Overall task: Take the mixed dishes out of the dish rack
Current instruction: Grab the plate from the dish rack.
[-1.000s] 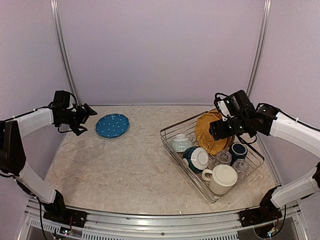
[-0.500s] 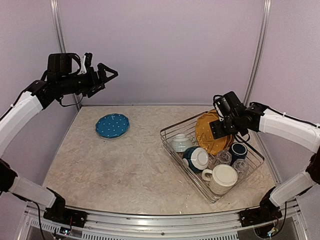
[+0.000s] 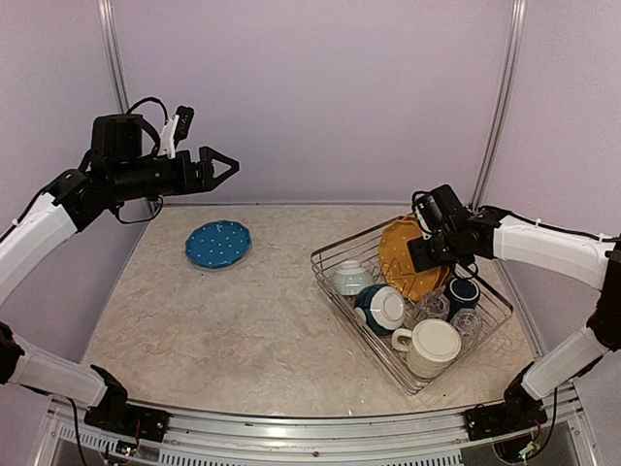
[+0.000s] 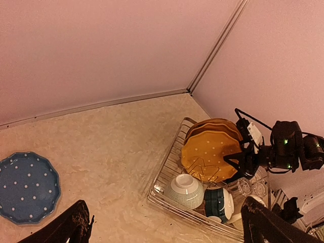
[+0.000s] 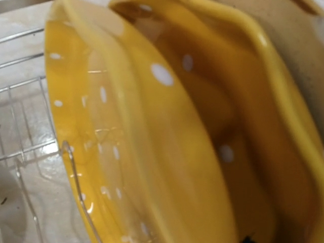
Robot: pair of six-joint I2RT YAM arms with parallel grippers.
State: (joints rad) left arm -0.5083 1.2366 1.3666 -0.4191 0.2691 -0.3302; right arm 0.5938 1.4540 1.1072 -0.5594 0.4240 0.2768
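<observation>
The silver wire dish rack [image 3: 335, 254] stands at the right and holds two orange dotted plates [image 3: 403, 262] on edge. It also holds a pale bowl [image 3: 351, 278], a dark-blue bowl [image 3: 380, 307], clear glasses [image 3: 434, 305], a navy mug [image 3: 462, 291] and a large cream mug [image 3: 432, 347]. My right gripper [image 3: 425, 256] is open at the right edge of the orange plates [image 5: 152, 152], which fill the right wrist view. A blue dotted plate [image 3: 218, 244] lies on the table at the back left. My left gripper [image 3: 221, 166] is open and empty, raised high above it.
In the left wrist view the rack [image 4: 167, 174], the pale bowl [image 4: 186, 190] and the blue plate [image 4: 28, 186] lie below. Pale purple walls close the back and both sides. The beige table [image 3: 243, 320] stretches between the blue plate and the rack.
My left arm has risen from beside the blue plate and swung up, now pointing right. My right gripper has shifted slightly lower against the orange plates.
</observation>
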